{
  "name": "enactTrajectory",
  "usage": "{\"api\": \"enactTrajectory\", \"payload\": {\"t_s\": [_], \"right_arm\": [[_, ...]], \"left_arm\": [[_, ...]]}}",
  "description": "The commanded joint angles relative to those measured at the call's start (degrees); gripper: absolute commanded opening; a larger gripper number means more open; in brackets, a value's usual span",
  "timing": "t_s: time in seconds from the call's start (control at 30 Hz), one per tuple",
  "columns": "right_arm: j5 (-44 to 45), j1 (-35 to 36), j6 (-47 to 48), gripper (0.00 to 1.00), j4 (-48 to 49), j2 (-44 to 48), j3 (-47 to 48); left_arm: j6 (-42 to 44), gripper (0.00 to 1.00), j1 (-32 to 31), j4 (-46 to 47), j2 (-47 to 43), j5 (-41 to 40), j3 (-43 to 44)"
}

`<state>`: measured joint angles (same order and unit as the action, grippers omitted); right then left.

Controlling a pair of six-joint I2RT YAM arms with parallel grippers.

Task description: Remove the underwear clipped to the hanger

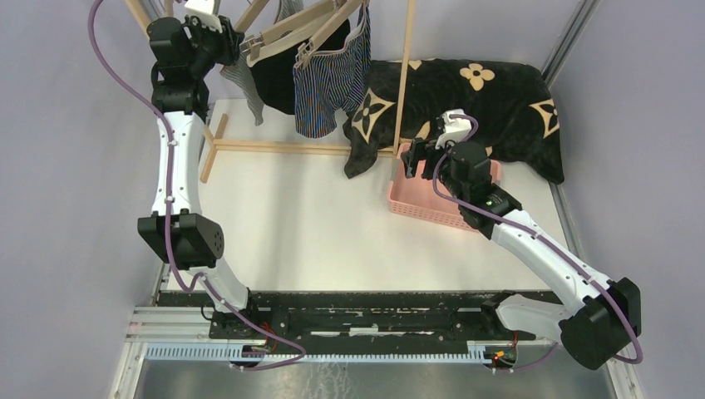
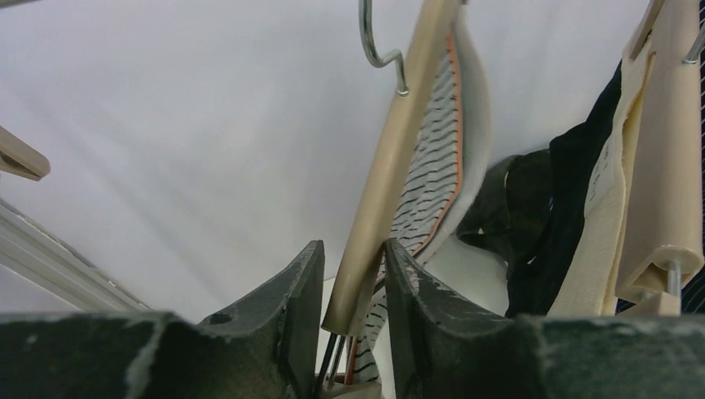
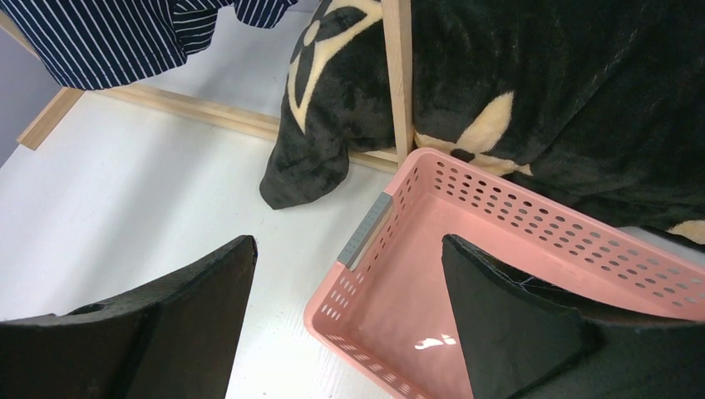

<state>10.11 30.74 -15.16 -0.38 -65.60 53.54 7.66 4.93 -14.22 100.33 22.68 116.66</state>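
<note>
Three boxer shorts hang from wooden clip hangers at the back left: grey-white striped (image 1: 245, 87), black (image 1: 278, 79) and navy striped (image 1: 332, 83). My left gripper (image 1: 226, 46) is raised at the hangers. In the left wrist view its jaws (image 2: 353, 266) are nearly closed around the lower end of the wooden hanger (image 2: 399, 158) that carries the grey-white striped shorts (image 2: 436, 158). The black shorts with a beige waistband (image 2: 565, 216) hang to the right on another hanger (image 2: 665, 166). My right gripper (image 1: 413, 154) is open and empty over the left end of the pink basket (image 3: 499, 199).
A black flower-patterned blanket (image 1: 482, 91) lies at the back right, partly behind the pink basket (image 1: 416, 199). The rack's wooden post (image 1: 405, 75) stands between the clothes and the blanket, and its base bar (image 1: 274, 147) runs along the table. The navy shorts also show in the right wrist view (image 3: 108, 33).
</note>
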Motion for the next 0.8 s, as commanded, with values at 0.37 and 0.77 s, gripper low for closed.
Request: {"api": "enactTrajectory", "payload": {"t_s": [0.37,0.77], "right_arm": [[-1.0,0.5,0.0,0.91,2.8,-0.5,0.4],[-1.3,0.5,-0.1,0.91,2.7,-2.4,0.7]], "left_arm": [[-3.6,0.2,-0.8,11.9,-5.5,-3.3,-6.4],[-5.7,0.07,-0.9,16.0,-7.8,-7.8,-6.0]]}}
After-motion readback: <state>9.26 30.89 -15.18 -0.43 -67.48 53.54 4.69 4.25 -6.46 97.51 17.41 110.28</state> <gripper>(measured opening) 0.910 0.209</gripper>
